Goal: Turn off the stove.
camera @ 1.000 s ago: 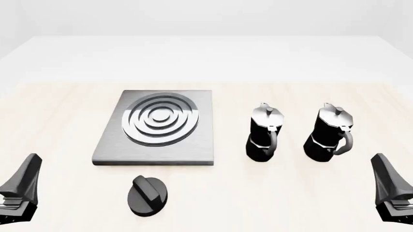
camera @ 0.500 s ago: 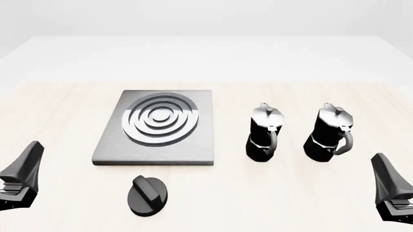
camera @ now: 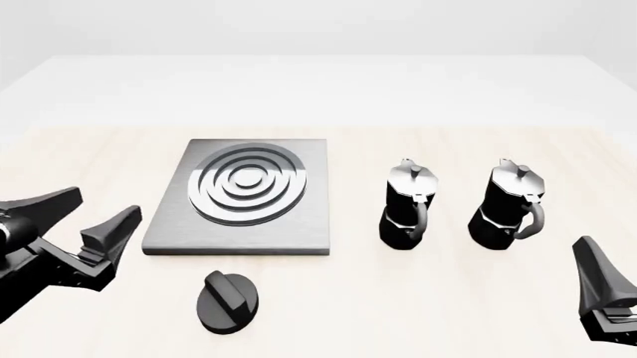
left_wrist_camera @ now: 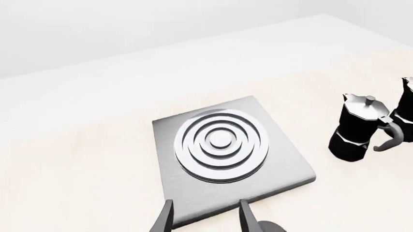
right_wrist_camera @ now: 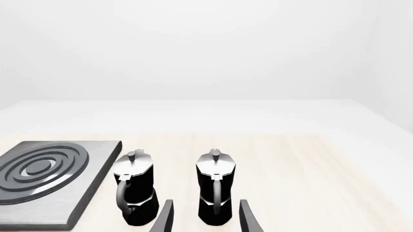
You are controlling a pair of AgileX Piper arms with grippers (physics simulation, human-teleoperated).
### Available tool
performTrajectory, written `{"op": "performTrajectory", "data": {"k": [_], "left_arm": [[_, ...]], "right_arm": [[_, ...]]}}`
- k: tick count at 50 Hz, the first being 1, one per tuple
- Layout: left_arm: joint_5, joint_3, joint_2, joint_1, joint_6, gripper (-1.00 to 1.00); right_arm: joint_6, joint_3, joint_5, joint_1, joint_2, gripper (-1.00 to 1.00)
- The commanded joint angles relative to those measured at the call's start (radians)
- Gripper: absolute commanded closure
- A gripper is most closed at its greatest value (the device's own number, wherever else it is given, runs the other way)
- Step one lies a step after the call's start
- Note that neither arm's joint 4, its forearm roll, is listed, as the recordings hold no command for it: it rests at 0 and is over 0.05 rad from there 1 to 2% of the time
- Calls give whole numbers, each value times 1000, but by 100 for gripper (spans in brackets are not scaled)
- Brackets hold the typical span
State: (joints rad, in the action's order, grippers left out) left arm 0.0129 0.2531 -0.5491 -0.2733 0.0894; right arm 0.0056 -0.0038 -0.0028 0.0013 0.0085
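Left wrist view, knob (left_wrist_camera: 271,226) mostly cut off

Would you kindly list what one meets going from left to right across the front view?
Left gripper → knob → first moka pot → second moka pot → right gripper. The stove overlaps the knob's span, so it is left out.

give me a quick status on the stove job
Left gripper open, near the stove. Right gripper open, idle. Knob untouched, path clear.
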Motion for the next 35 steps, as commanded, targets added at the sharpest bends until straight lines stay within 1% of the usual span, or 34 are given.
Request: {"op": "performTrajectory", "data": {"k": [1,9,10,11,12,13,14,16,19,22,33,35], "left_arm": [[-62,26,-113,-117,30,-100],[-104,31,-172,-164,58,-100],[-104,31,-173,-164,58,-100],[-97,30,-228,-132,60,-100],[-96,30,-229,-132,60,-100],[-93,24,-233,-135,87,-100],[-94,24,-247,-137,73,-100],[-92,20,-250,-140,76,-100],[-73,7,-283,-145,84,-100],[-57,2,-299,-146,77,-100],[40,-36,-423,-168,51,-100],[57,-42,-439,-163,61,-100]], "right_arm": [[-1,0,0,-1,0,-100],[0,0,-1,-1,2,-100],[0,0,-1,-1,2,-100],[0,0,-2,-1,2,-100],[0,0,-2,-1,2,-100],[1,0,-2,-1,2,-100],[1,0,-2,-1,2,-100],[1,0,-1,0,2,-100],[1,0,0,0,1,-100],[1,0,0,0,1,-100],[2,0,-3,-2,4,-100],[2,0,-3,-2,3,-100]]}}
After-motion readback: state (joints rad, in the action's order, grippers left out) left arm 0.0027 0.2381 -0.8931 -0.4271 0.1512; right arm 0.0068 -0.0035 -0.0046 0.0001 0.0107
